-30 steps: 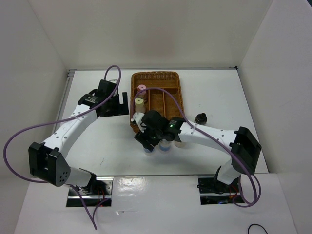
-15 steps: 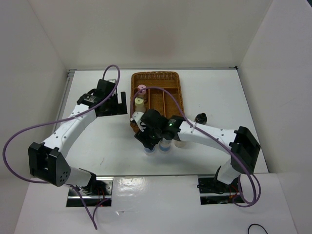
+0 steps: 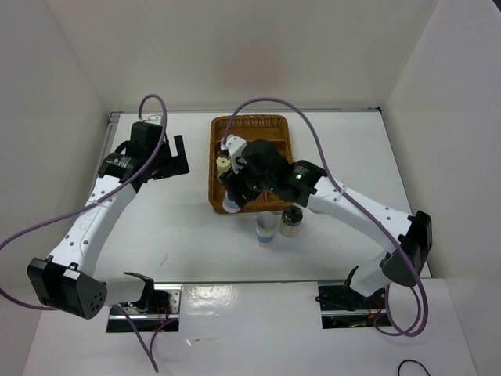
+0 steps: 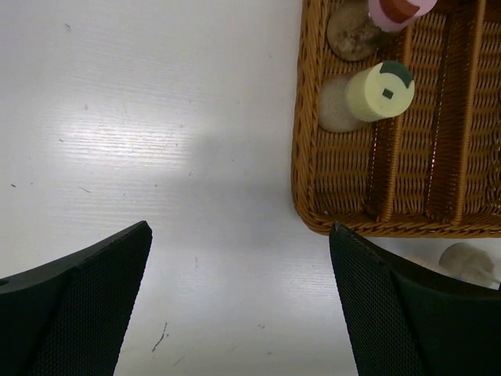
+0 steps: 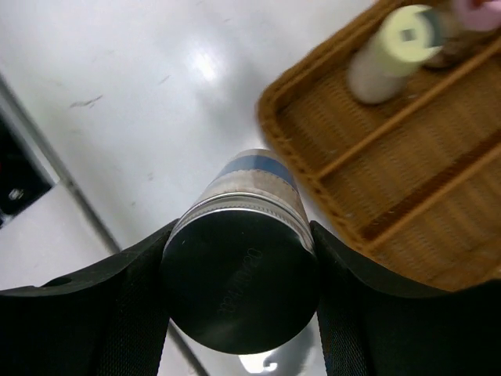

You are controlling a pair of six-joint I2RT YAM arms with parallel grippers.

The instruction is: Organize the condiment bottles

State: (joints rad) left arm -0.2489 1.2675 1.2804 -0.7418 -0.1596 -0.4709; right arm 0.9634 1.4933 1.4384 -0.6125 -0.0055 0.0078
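Looking down, you see a white table (image 3: 172, 227) with plain white walls (image 3: 235, 55) on three sides. A brown wicker tray (image 3: 275, 129) sits at the back of the table, near the middle. It has long strips inside that split it into rows.

The right claw (image 5: 239, 243) is pinching a blue-band jar (image 5: 254, 168), with one finger on each side, close under the cap. This jar is at the near left corner of the tray. It is about upright, with its cap on top and its long way going up and down. I cannot tell if its bottom touches anything.

A pale-yellow jar (image 4: 380, 90) and a pink jar (image 4: 399, 8) stand in the left row of the tray, caps up, with the pink one farther back. A second blue-band jar (image 3: 266, 229) and a black-capped jar (image 3: 292, 221) stand side by side on the table, just in front of the tray.

The right arm (image 3: 360, 211) reaches from its base at the near right, across the table, to the tray's corner. Its claw points down.

The left arm (image 3: 94, 219) stretches up the left side of the table. The left claw (image 4: 239, 227) hangs over bare table just left of the tray. Its fingers are spread wide and hold nothing.
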